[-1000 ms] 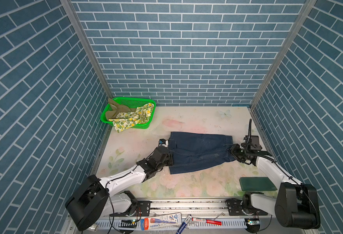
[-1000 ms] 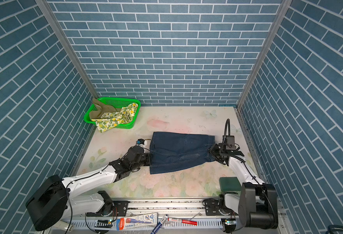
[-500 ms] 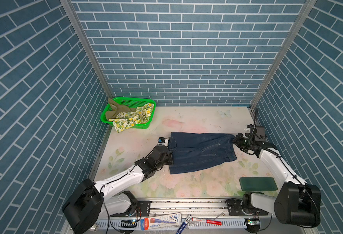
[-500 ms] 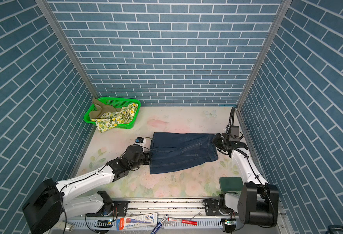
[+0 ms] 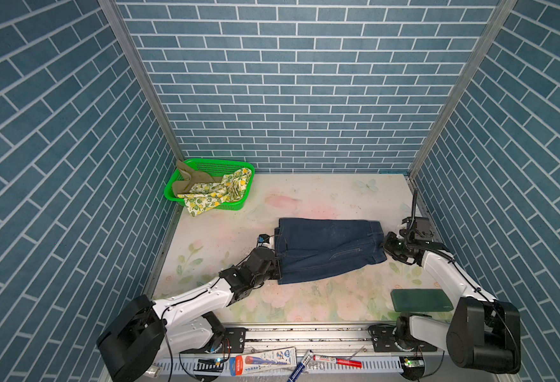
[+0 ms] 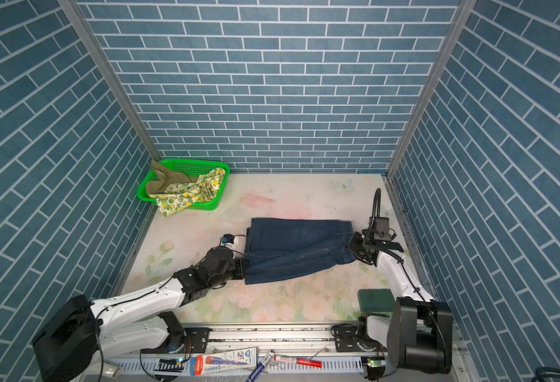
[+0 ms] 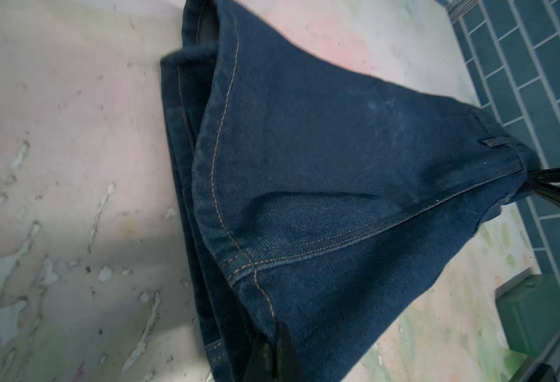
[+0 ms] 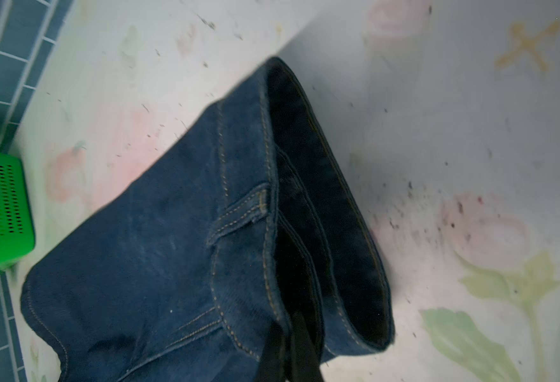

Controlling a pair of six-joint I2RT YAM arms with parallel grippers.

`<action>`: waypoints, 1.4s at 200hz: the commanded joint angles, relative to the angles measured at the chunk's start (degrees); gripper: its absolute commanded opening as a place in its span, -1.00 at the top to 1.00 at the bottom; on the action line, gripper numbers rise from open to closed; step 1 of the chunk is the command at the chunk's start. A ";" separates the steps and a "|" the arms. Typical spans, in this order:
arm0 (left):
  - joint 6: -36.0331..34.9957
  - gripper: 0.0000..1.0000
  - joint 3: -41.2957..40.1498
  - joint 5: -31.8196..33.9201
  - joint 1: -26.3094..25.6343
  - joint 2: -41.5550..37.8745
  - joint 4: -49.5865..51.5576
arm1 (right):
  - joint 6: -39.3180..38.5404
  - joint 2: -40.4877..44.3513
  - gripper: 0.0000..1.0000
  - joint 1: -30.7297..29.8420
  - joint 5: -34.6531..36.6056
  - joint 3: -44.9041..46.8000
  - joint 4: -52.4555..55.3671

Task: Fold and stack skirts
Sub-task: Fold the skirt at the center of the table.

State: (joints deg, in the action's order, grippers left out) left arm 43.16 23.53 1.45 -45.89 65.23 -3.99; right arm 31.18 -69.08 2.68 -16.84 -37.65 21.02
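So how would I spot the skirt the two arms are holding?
Find the flowered table between the blue brick walls. The denim skirt lies mid-table. It alone is dark blue; the khaki skirt and lemon-print skirt sit in the green basket.

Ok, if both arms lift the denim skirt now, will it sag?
Probably sags in the middle: the denim skirt is cloth, pinched only at its ends by the left gripper and right gripper. Likely hefty and stiffish, with thick doubled layers at the waistband. Its coarse weave should resist slipping.

Dark blue denim skirt (image 5: 328, 248) with orange stitching, lemon-print cream skirt (image 5: 217, 195), khaki skirt (image 5: 186, 181), green basket (image 5: 220, 163), pastel floral tabletop (image 5: 321, 195).
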 commanded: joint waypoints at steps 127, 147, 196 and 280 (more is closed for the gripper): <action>-0.21 -0.45 0.65 5.30 -4.95 -1.56 5.09 | 3.22 5.39 -0.47 0.58 6.93 1.27 4.87; -0.16 -0.47 1.24 5.64 -5.31 -1.63 6.55 | 5.11 6.06 -0.49 0.57 5.41 1.64 5.36; 0.08 -0.47 1.95 5.51 -5.43 2.33 6.16 | 14.15 10.88 -0.67 0.57 0.43 7.18 1.00; 0.77 -0.02 2.31 3.58 -5.84 9.90 1.99 | 22.32 7.05 -0.67 0.57 -2.14 14.46 -9.32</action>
State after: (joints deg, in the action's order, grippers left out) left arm 44.23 24.95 5.54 -51.31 74.17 -1.19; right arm 49.39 -60.93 3.07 -18.41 -25.39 15.70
